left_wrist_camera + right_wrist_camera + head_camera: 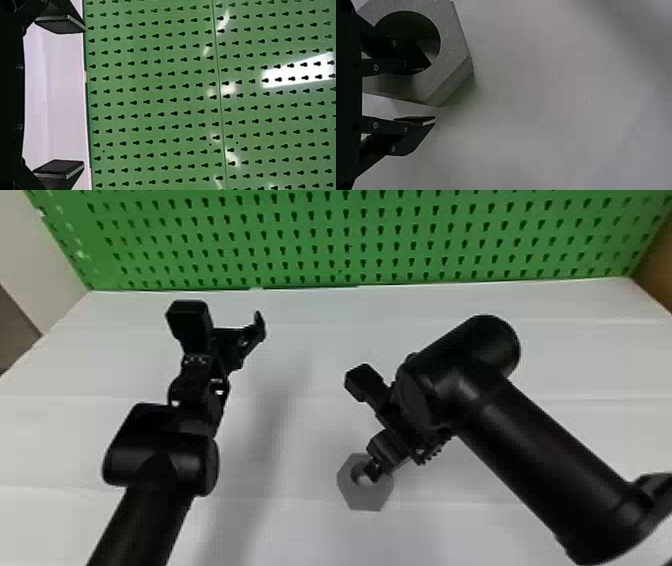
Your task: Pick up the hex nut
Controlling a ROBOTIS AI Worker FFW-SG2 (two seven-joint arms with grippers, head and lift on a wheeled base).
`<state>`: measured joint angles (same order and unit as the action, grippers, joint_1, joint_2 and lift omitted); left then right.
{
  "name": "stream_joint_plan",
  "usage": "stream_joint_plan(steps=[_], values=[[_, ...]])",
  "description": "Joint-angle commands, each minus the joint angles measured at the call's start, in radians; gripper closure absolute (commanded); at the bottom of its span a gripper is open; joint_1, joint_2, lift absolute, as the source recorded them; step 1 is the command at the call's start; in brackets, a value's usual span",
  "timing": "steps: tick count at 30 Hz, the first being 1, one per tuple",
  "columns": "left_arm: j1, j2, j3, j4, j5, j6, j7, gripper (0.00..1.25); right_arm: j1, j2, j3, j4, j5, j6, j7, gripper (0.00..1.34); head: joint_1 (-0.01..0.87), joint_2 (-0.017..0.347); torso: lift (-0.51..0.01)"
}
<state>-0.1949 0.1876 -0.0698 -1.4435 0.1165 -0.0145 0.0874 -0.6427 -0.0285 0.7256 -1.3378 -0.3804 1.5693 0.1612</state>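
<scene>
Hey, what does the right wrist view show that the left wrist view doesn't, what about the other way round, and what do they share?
Right wrist view: the hex nut, with one finger of the right tool over or in its hole and the other outside its edge.

Left wrist view: the green pegboard with bright reflections, beyond the left tool, its fingers wide apart.

Both: part of the white tabletop and two black fingers.

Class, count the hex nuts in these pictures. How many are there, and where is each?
1. The hex nut lies on the white surface; one finger of the right gripper is at its hole, the other outside it. The arms might hide another.
</scene>
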Motion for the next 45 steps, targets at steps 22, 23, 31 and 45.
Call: stream_joint_plan(steps=[22, 23, 31, 45], values=[[0.006, 0.001, 0.004, 0.000, 0.002, -0.004, 0.000, 0.09, 0.012, -0.007, -0.032, -0.050, -0.029, 0.003, 0.000, 1.10, 0.785, 0.149, -0.087], [0.006, 0.001, 0.004, 0.000, 0.003, -0.004, 0.000, 0.09, 0.015, -0.007, -0.040, -0.055, -0.029, 0.003, 0.000, 1.10, 0.785, 0.149, -0.087], [0.011, 0.001, 0.002, 0.000, 0.003, -0.004, 0.000, 0.09, 0.043, -0.011, -0.111, -0.126, -0.006, 0.003, 0.000, 1.10, 0.785, 0.149, -0.087], [0.015, 0.001, 0.004, 0.000, 0.008, -0.004, 0.000, 0.09, 0.124, -0.007, -0.252, -0.274, 0.097, 0.003, 0.000, 1.10, 0.785, 0.149, -0.087]])
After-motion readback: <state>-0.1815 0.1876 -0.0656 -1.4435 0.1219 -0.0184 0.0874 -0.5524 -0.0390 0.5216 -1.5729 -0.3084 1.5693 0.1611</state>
